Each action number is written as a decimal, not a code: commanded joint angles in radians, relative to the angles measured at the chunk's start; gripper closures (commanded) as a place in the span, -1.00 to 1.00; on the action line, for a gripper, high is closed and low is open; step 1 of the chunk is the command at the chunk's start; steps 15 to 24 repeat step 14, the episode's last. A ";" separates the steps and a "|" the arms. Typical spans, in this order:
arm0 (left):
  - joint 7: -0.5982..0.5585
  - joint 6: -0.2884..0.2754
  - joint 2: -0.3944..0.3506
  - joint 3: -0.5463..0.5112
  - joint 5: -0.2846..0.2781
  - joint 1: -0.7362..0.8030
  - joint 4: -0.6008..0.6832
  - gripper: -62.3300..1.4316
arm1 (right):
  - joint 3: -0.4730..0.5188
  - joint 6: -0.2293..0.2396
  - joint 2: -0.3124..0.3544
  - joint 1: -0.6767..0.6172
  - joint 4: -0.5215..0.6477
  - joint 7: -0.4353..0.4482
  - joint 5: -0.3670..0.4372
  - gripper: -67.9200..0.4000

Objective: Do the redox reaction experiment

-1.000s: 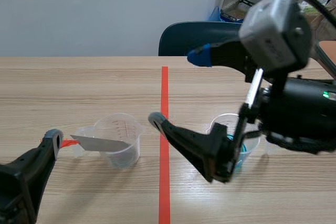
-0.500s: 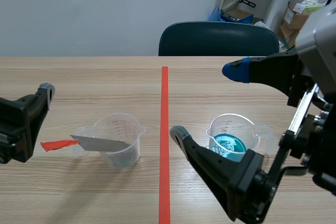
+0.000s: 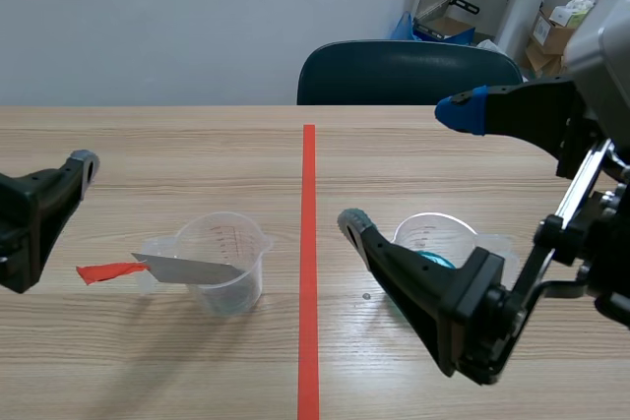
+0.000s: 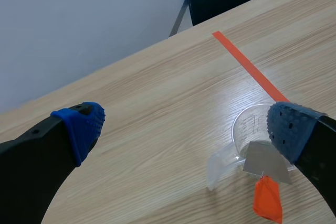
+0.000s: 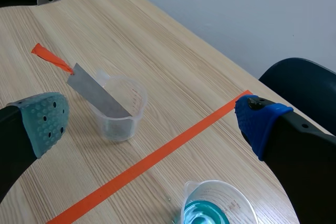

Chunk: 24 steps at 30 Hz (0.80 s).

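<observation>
A clear measuring cup [image 3: 224, 268] stands on the table [image 3: 197, 154], at 9 o'clock from the orange-red tape line [image 3: 309, 174]. A flat grey metal strip [image 3: 187, 270] leans tilted in it, lower end inside. Its upper end passes over the rim at 9 o'clock, where an orange-red tag [image 3: 103, 271] sticks out.

At 3 o'clock, across the line, stands a second clear measuring cup [image 3: 433, 231] holding blue liquid [image 5: 202, 216]. Its handle points to 3 o'clock.

The right end effector [image 3: 408, 166] is spread wide and grips nothing. One finger crosses the near side of the blue-liquid cup and the other hangs at its 12 o'clock.

The left end effector [image 4: 184, 124] is also spread wide and holds nothing, at 9 o'clock from the strip's cup, apart from it.

A dark chair [image 3: 394, 71] stands at the table's 12 o'clock edge.
</observation>
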 commanded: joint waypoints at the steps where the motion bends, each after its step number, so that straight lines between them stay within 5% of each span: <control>1: 0.003 -0.023 0.012 -0.014 0.000 0.000 0.026 -1.00 | 0.001 0.000 -0.002 0.012 0.004 0.018 0.011 -1.00; 10: 0.027 -0.085 0.019 -0.034 0.016 -0.011 0.027 -1.00 | 0.001 0.000 -0.002 0.012 0.004 0.008 0.011 -1.00; 24: 0.028 -0.085 0.019 -0.034 0.016 -0.011 0.027 -1.00 | 0.001 0.000 -0.002 0.012 0.004 0.008 0.011 -1.00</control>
